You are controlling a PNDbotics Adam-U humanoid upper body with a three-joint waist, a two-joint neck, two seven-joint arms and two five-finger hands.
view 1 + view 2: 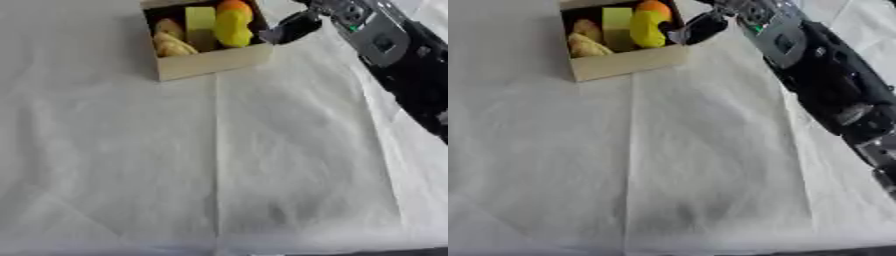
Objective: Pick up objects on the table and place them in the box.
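A small cardboard box (210, 62) stands at the far end of the table. Inside lie a yellow rounded object (232, 27), an orange one (234, 6) behind it, a pale yellow block (199, 22) and tan bread-like pieces (171, 42). My right hand (750, 12) hovers at the box's right rim, partly cut off by the top edge. One dark finger (293, 27) stretches straight toward the box wall and holds nothing. My left hand shows in neither view.
A white wrinkled cloth (219, 175) covers the table, with a fold line running down its middle. My right forearm (833, 85) crosses the upper right side. The table's front edge shows at the bottom right.
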